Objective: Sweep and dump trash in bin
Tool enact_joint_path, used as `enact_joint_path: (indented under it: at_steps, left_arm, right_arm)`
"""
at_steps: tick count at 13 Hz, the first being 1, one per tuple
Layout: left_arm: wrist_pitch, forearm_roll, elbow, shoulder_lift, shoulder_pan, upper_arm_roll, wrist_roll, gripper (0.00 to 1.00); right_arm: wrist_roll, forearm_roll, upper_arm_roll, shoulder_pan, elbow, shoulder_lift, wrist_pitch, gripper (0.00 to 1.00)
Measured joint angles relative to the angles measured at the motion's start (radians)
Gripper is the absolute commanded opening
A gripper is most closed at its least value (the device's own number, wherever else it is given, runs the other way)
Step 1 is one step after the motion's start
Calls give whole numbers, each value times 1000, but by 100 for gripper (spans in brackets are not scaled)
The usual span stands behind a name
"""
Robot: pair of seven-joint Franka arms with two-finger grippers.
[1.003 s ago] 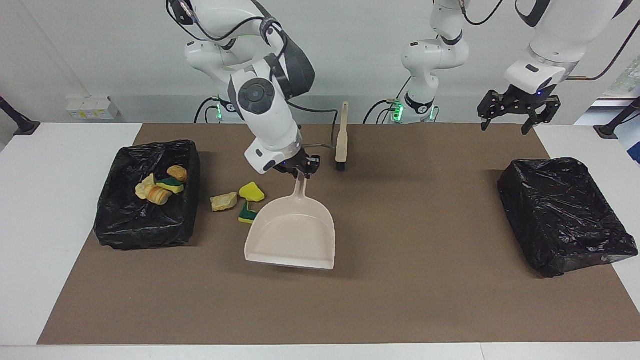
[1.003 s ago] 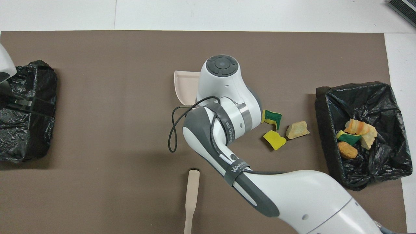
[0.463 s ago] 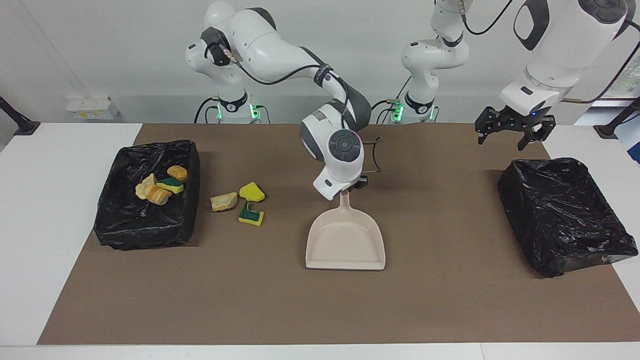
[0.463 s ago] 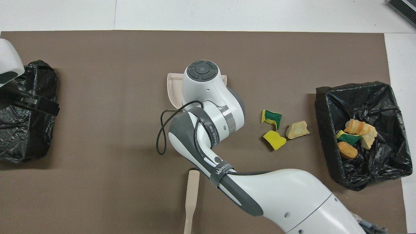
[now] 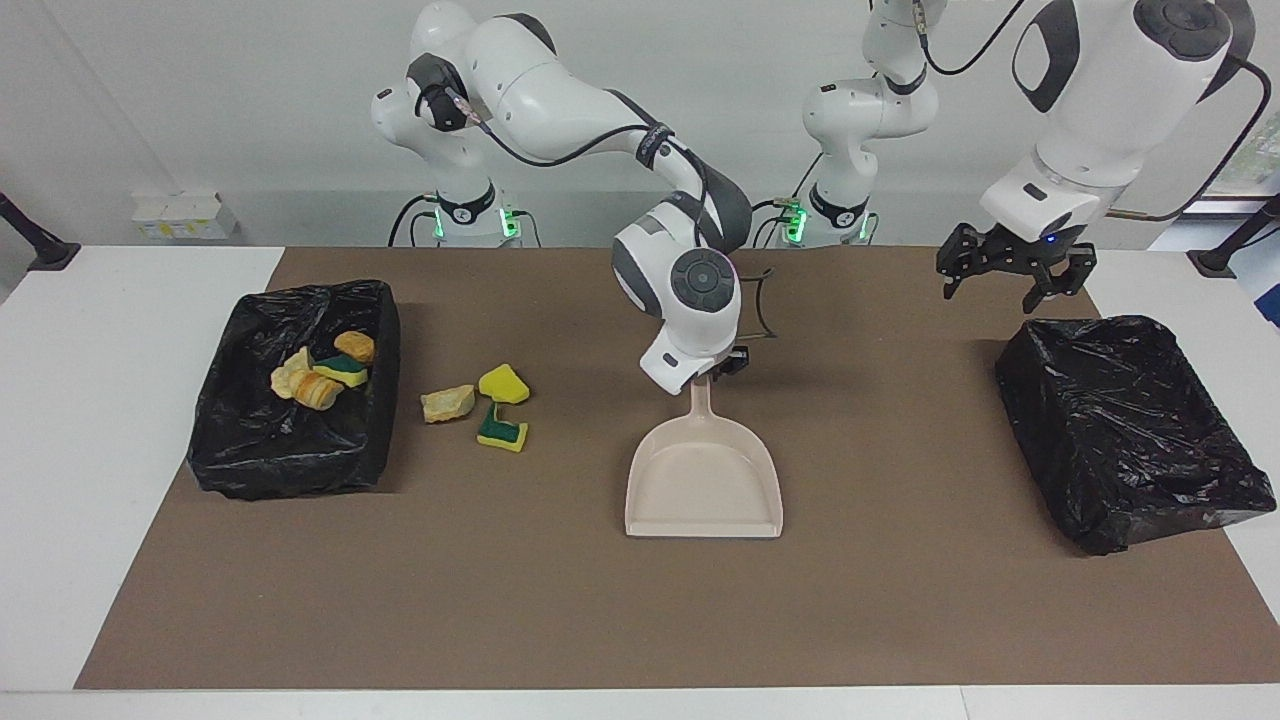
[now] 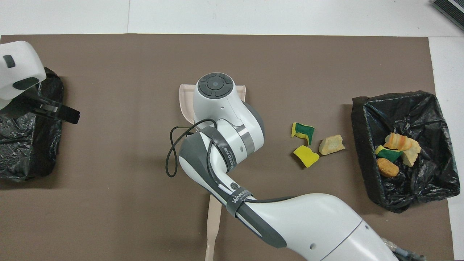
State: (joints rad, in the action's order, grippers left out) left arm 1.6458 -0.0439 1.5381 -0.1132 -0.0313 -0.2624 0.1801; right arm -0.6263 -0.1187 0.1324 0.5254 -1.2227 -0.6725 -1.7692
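Facing view: dustpan [image 5: 704, 490] handle toward robots, right hand [image 5: 722, 368] state unclear, left hand [image 5: 1010, 275] open

Brush [image 6: 213, 224] partly hidden under right arm.

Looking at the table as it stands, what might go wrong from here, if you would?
1. Three scraps lie on the mat beside the bin holding the rest; they may be left unswept.
2. The right pincer sits at the dustpan handle; lifting away could nudge the pan.
3. The brush lies under the right arm, nearer the robots; the left pincer, over the other bin, has a crowded reach to it.
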Motion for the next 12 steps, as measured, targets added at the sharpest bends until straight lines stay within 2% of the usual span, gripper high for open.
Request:
enact_joint_path:
  at_steps: [5, 7, 10, 12]
  left_arm:
    - [108, -1, 7, -95, 20, -104, -221, 100]
    - [163, -9, 24, -139, 35, -156, -354, 100]
    - [302, -58, 132, -170, 54, -257, -544, 100]
    - [361, -85, 204, -173, 63, -304, -622, 100]
  right_arm:
    - [35, 101, -3, -97, -1, 70, 135, 100]
    - [113, 101, -2, -166, -17, 146, 189, 100]
    - [184, 100, -1, -241, -128, 282, 218, 100]
    - [199, 100, -1, -262, -210, 327, 221, 100]
